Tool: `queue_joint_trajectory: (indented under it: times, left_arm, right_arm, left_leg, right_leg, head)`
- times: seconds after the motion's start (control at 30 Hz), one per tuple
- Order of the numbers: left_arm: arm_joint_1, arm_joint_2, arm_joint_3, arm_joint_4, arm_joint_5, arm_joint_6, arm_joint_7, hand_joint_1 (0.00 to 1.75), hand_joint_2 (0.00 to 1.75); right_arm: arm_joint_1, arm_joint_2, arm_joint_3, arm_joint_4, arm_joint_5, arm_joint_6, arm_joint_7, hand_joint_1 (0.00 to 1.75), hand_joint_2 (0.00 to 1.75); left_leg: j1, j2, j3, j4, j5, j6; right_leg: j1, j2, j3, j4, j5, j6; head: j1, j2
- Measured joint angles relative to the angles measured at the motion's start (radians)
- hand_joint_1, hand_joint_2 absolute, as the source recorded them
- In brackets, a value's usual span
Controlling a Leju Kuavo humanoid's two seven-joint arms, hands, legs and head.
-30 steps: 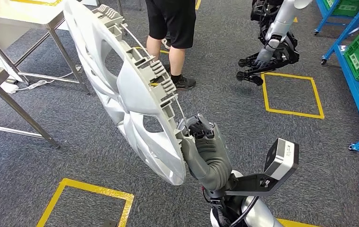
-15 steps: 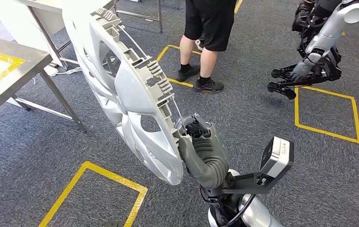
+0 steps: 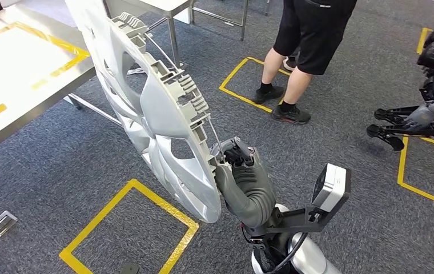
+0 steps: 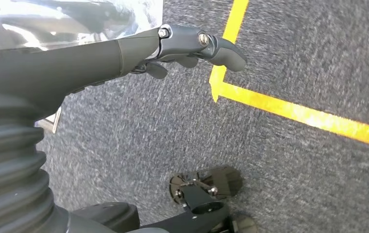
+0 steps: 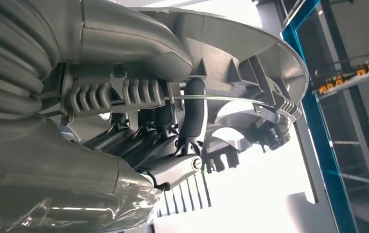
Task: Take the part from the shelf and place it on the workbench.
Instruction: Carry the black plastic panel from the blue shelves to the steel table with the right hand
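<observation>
**A:** What did your head view show of the part?

**B:** You saw the silver wheel cover (image 3: 163,120) held on edge above the grey carpet (image 3: 89,160). Its ribbed back faced the robot's right and its smooth face looked toward the workbench (image 3: 26,74). Its long axis ran from low near the robot's body up and away to the far left, with the top rim close to the bench's corner; whether it overlapped the bench, you could not tell. The right hand (image 3: 234,160) gripped the cover at its lower rim, fingers closed on the clips and wire ring there.

**A:** Any containers?

**B:** None that you could make out. A person in black shorts (image 3: 300,51) stood beyond the cover, and another robot (image 3: 432,108) crouched at the far right. A yellow taped square (image 3: 129,228) lay on the floor under the cover, with a small metal piece (image 3: 1,222) just to its left.

**A:** And the left wrist view?

**B:** The left hand (image 4: 173,48) hung over carpet and yellow tape (image 4: 294,114), holding nothing, fingers (image 4: 221,46) only loosely bent.

**A:** The right wrist view?

**B:** Close behind the right hand (image 5: 163,145), dark fingers (image 5: 194,111) wrapped the cover's inner rim (image 5: 250,63), one hooked past the thin wire ring (image 5: 221,98). A blue shelf frame (image 5: 318,121) stood behind.
</observation>
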Motion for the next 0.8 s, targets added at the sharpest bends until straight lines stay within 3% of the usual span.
queue_joint_trajectory:
  times: [0.07,0.1,0.13,0.2,0.27,0.33,0.37,0.4,0.47,0.53,0.57,0.63,0.7,0.77,0.8]
  left_arm:
    - [0.002,-0.001,0.000,-0.002,0.000,0.000,0.000,0.00,1.75]
    - [0.005,0.000,0.000,-0.002,0.000,0.000,0.000,0.00,1.75]
    - [0.007,0.000,0.000,-0.002,0.000,0.000,0.000,0.00,1.75]
    - [0.009,0.002,0.000,-0.002,0.000,0.000,0.000,0.00,1.75]
    - [0.008,0.002,0.000,-0.002,0.000,0.000,0.000,0.00,1.75]
    - [0.008,0.002,0.000,-0.002,0.000,0.000,0.000,0.00,1.75]
    - [0.010,0.002,0.000,-0.002,0.000,0.000,0.000,0.00,1.75]
    - [0.011,0.003,0.000,-0.002,0.000,0.000,0.000,0.00,1.75]
    - [0.011,0.003,0.000,-0.002,0.000,0.000,0.000,0.00,1.75]
    - [0.009,0.002,0.000,-0.003,0.000,0.001,-0.001,0.00,1.75]
    - [0.011,0.002,0.000,-0.004,0.000,0.001,-0.002,0.00,1.75]
    - [0.016,0.003,0.000,-0.004,0.000,0.003,-0.002,0.00,1.75]
    - [0.017,0.004,0.000,-0.004,0.001,0.006,-0.003,0.00,1.75]
    - [0.016,0.004,0.000,-0.005,0.000,0.007,-0.003,0.00,1.75]
    - [0.016,0.003,0.000,-0.005,0.000,0.007,-0.003,0.00,1.75]
  right_arm:
    - [-0.002,0.001,0.000,0.002,-0.002,0.001,0.000,1.75,1.75]
    - [-0.003,0.001,0.000,0.002,-0.003,0.001,0.000,1.75,1.75]
    - [-0.004,0.003,0.000,0.003,-0.005,0.002,0.001,1.75,1.75]
    - [-0.005,0.007,0.000,0.004,-0.008,0.003,0.000,1.75,1.75]
    - [-0.005,0.009,0.000,0.005,-0.008,0.003,0.000,1.75,1.75]
    - [-0.004,0.009,0.000,0.006,-0.008,0.003,0.000,1.75,1.75]
    - [-0.003,0.010,0.001,0.008,-0.008,0.003,0.000,1.75,1.75]
    - [-0.003,0.010,0.001,0.009,-0.008,0.003,0.001,1.75,1.75]
    - [-0.003,0.012,0.001,0.010,-0.008,0.003,0.001,1.75,1.75]
    - [-0.003,0.014,0.001,0.010,-0.008,0.003,0.001,1.75,1.75]
    - [-0.003,0.014,0.001,0.010,-0.008,0.004,0.001,1.75,1.75]
    - [-0.004,0.014,0.001,0.010,-0.008,0.004,0.001,1.75,1.75]
    - [-0.004,0.015,0.001,0.010,-0.008,0.005,0.001,1.75,1.75]
    - [-0.002,0.015,0.001,0.010,-0.008,0.005,0.001,1.75,1.75]
    - [0.000,0.014,0.001,0.010,-0.008,0.006,0.000,1.75,1.75]
  left_leg:
    - [0.006,-0.023,-0.008,0.000,0.003,-0.010]
    - [0.009,-0.035,-0.010,-0.002,0.005,-0.017]
    - [0.008,-0.031,-0.011,-0.001,0.003,-0.023]
    - [0.003,0.016,-0.027,0.039,-0.028,-0.032]
    - [0.003,0.074,-0.076,0.149,-0.088,-0.041]
    - [0.008,0.091,-0.122,0.244,-0.117,-0.051]
    - [0.012,0.094,-0.122,0.246,-0.105,-0.056]
    - [0.015,0.101,-0.103,0.208,-0.076,-0.060]
    - [0.013,0.136,-0.036,0.079,-0.015,-0.064]
    - [0.006,0.166,-0.001,0.004,0.004,-0.050]
    - [0.002,0.168,-0.001,0.000,-0.001,-0.040]
    - [0.003,0.147,-0.002,-0.002,-0.001,-0.022]
    - [0.007,0.127,0.001,-0.005,0.000,-0.009]
    - [0.008,0.105,0.002,-0.005,0.001,-0.001]
    - [0.007,0.094,0.002,-0.005,0.001,0.002]
  right_leg:
    - [0.002,0.015,0.016,-0.036,0.001,-0.004]
    - [0.004,0.004,0.020,-0.043,0.000,-0.005]
    - [0.003,-0.009,0.025,-0.050,0.001,-0.008]
    - [-0.002,-0.039,0.039,-0.067,0.004,-0.015]
    - [-0.003,-0.069,0.048,-0.072,0.002,-0.018]
    - [-0.004,-0.099,0.051,-0.069,-0.004,-0.017]
    - [-0.006,-0.113,0.053,-0.067,-0.007,-0.015]
    - [-0.008,-0.126,0.055,-0.065,-0.011,-0.011]
    - [-0.010,-0.149,0.061,-0.059,-0.022,-0.001]
    - [-0.006,-0.167,0.066,-0.054,-0.030,0.011]
    - [-0.004,-0.175,0.068,-0.054,-0.032,0.016]
    - [-0.006,-0.187,0.073,-0.054,-0.038,0.026]
    - [-0.010,-0.153,0.062,-0.017,-0.069,0.034]
    - [-0.012,-0.097,0.005,0.102,-0.127,0.034]
    - [-0.011,-0.083,-0.032,0.171,-0.152,0.033]
  head:
    - [0.001,0.000]
    - [0.002,0.000]
    - [0.003,0.000]
    - [-0.002,0.000]
    - [-0.008,0.000]
    - [-0.009,0.000]
    - [-0.009,0.000]
    - [-0.010,0.000]
    - [-0.012,0.000]
    - [-0.014,0.000]
    - [-0.015,0.000]
    - [-0.013,0.000]
    - [-0.010,0.000]
    - [-0.004,0.000]
    - [-0.001,0.000]
